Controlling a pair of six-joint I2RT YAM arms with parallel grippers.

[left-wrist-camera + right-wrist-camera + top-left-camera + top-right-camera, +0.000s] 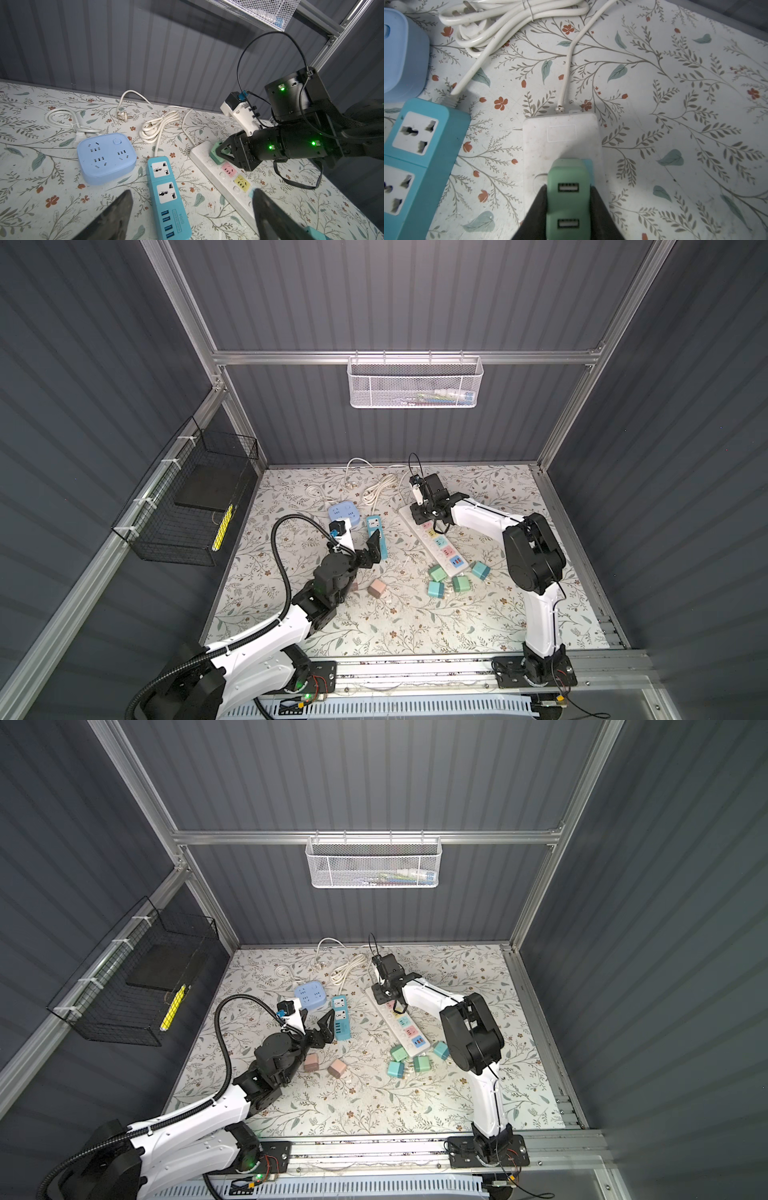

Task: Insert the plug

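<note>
Right gripper, seen from its own wrist camera, is clamped on the green plug, one dark finger on each side. The plug is a rounded block with two USB ports on the face towards the camera. It stands upright on the white power strip, on the socket nearest the strip's cord end. A sliver of pale blue socket plate shows beside it.

From the left wrist camera, the plug's base looks to be touching the strip's top, with no prongs visible. I judge the insertion nearly or fully done. Whether it is pressed home I cannot tell. What seems left is a final push, if needed, and letting go. The left gripper shows here with its fingers wide apart and nothing between them, above the teal strip.

In both top views the white strip lies slantwise in the right half of the desk, cord end towards the back edge. The right arm hides the plug there. Several loose plugs lie around the strip's near end.
</note>
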